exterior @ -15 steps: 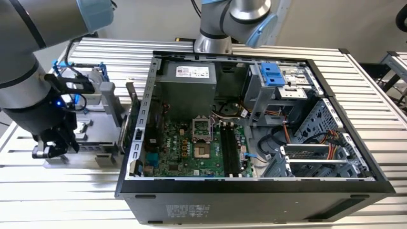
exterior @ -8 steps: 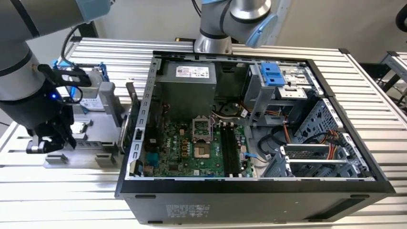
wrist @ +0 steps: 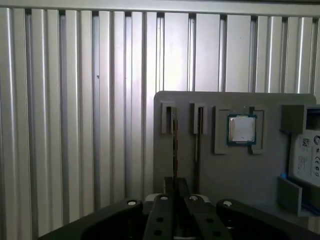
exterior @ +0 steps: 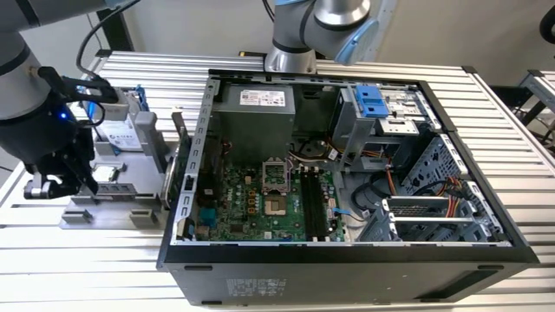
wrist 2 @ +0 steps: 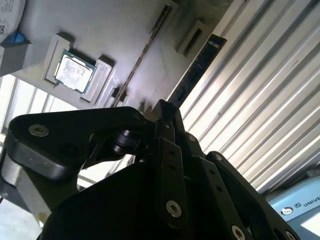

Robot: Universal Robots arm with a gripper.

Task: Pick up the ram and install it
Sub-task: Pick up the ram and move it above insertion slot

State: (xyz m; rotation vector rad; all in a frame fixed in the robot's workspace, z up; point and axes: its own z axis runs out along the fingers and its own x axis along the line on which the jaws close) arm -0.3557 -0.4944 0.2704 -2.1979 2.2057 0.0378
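The ram (wrist 2: 197,70) is a thin, dark bluish stick seen edge-on in both wrist views. It runs out from between my fingertips over the grey holder tray (wrist 2: 115,30). My gripper (wrist 2: 162,107) is shut on the ram (wrist: 175,145), with the two black fingers pressed close on its narrow edge. Whether the stick is clear of its holder slot (wrist: 168,120) I cannot tell. In the exterior view my gripper (exterior: 65,182) hangs over the tray (exterior: 113,208) at that view's left, away from the motherboard's black slots (exterior: 316,201).
A second thin strip (wrist: 197,150) stands in the neighbouring slot. The square silver chip (wrist: 242,129) and a hard drive (exterior: 117,130) share the tray. The open computer case (exterior: 347,162) sits mid-table, with its metal wall (exterior: 186,169) beside the tray. Another arm's base (exterior: 290,58) stands behind.
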